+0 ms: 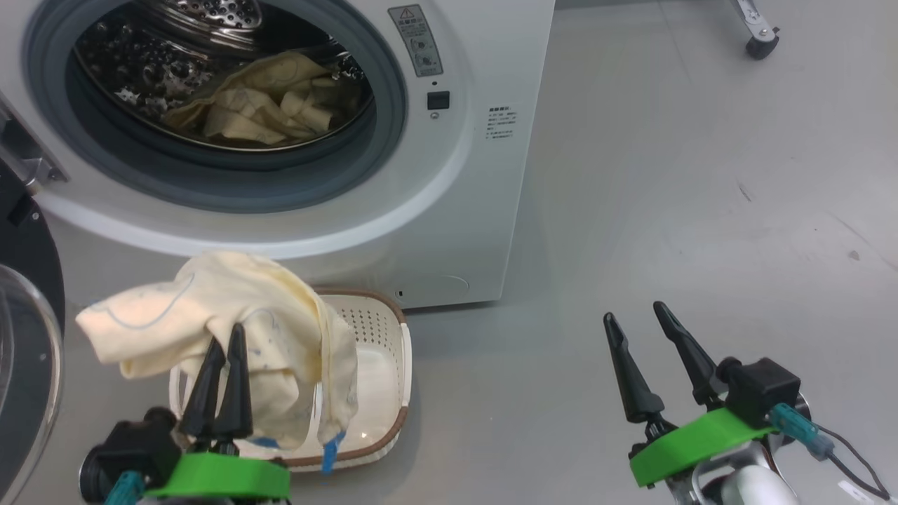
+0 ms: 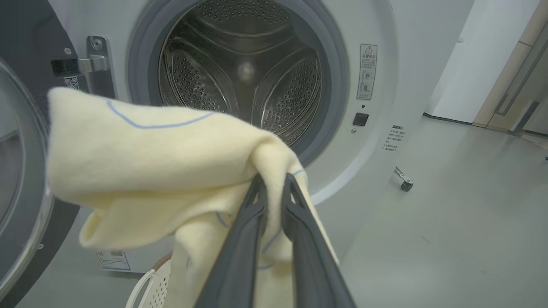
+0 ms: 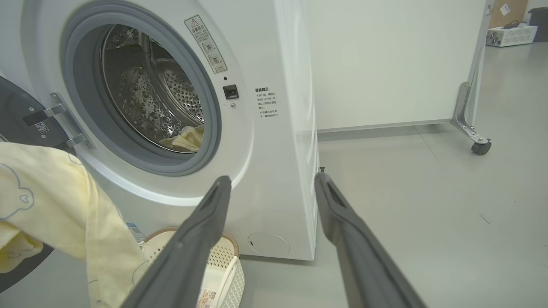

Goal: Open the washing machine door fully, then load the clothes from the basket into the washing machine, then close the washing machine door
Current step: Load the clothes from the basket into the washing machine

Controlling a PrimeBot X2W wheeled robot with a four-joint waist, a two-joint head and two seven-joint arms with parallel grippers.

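The white washing machine (image 1: 449, 210) stands with its door (image 1: 28, 337) swung open at the left. One piece of the pale yellow clothes (image 1: 273, 105) lies in the metal drum (image 2: 244, 72). My left gripper (image 1: 228, 337) is shut on another pale yellow garment (image 2: 150, 162) with thin blue lines. It hangs lifted above the cream basket (image 1: 382, 344), below the drum opening. The garment's lower end hangs over the basket. My right gripper (image 1: 635, 315) is open and empty over the floor, to the right of the basket (image 3: 218, 265).
Grey floor spreads to the right of the machine. A white wheeled partition stands behind on a caster (image 3: 479, 147). The open door's glass (image 2: 17, 171) sits close on the left of the held garment.
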